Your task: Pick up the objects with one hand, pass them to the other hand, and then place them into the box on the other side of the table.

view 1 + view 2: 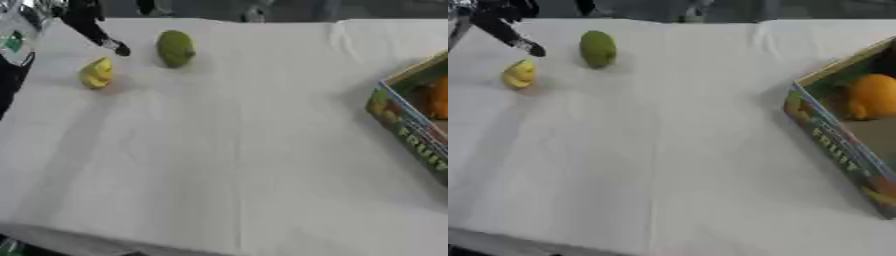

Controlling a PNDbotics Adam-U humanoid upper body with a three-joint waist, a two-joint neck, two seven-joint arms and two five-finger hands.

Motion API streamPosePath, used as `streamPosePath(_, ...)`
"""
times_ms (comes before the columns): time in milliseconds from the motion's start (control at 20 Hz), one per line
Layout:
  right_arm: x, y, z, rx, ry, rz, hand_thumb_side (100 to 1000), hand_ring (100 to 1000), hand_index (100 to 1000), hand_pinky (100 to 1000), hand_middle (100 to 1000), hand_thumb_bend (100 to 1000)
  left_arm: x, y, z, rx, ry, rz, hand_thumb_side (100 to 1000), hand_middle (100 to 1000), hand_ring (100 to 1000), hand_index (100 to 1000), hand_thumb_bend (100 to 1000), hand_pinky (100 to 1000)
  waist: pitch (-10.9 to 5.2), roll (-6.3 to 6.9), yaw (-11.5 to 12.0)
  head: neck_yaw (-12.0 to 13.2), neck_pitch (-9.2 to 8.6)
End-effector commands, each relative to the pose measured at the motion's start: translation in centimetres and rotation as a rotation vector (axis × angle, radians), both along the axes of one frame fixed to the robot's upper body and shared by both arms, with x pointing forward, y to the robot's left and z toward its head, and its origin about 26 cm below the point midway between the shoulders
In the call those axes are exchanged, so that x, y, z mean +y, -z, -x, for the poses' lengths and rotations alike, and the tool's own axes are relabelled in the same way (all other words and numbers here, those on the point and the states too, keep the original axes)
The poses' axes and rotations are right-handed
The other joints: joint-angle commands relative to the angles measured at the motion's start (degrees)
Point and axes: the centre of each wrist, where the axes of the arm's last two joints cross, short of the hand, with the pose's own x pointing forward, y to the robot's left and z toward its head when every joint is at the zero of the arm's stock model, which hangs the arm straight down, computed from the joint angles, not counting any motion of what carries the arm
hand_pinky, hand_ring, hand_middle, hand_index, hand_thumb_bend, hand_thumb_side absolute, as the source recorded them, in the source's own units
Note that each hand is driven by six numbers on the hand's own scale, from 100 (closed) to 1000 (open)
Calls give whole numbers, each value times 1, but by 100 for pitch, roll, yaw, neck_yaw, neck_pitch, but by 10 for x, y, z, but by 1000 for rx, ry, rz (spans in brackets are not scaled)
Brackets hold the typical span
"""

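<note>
Inside box (833,145), orange fruit (874,96)

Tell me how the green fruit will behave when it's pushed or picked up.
The green fruit looks oval and smooth, so a nudge would probably roll it across the flat white cloth. It appears rigid, likely keeping its shape in a grasp, though its rounded sides might slip.

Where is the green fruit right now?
The green fruit lies far left on the table, right of the yellow fruit, with the left hand above the yellow one.
</note>
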Motion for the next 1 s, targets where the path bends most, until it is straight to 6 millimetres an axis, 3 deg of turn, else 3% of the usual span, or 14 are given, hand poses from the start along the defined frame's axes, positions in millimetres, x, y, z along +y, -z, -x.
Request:
streamPosePath(50, -3, -9, 2, -10, 18, 27, 526, 615, 746, 820, 697, 100, 14, -14, 5, -14, -52, -21, 433, 786, 850, 811, 738, 875, 24, -4, -3, 40, 1)
streamPosePath(600, -4, -5, 3, -3, 30, 17, 521, 611, 746, 822, 695, 100, 34, 7, 0, 48, -148, -21, 410, 783, 843, 803, 705, 866, 54, -22, -23, 58, -23)
streamPosePath(1000, -5, -2, 2, 1, 30, 11, 526, 609, 746, 822, 693, 100, 40, 20, -3, 45, -191, -8, 335, 772, 827, 812, 613, 849, 98, -50, -37, 82, -46)
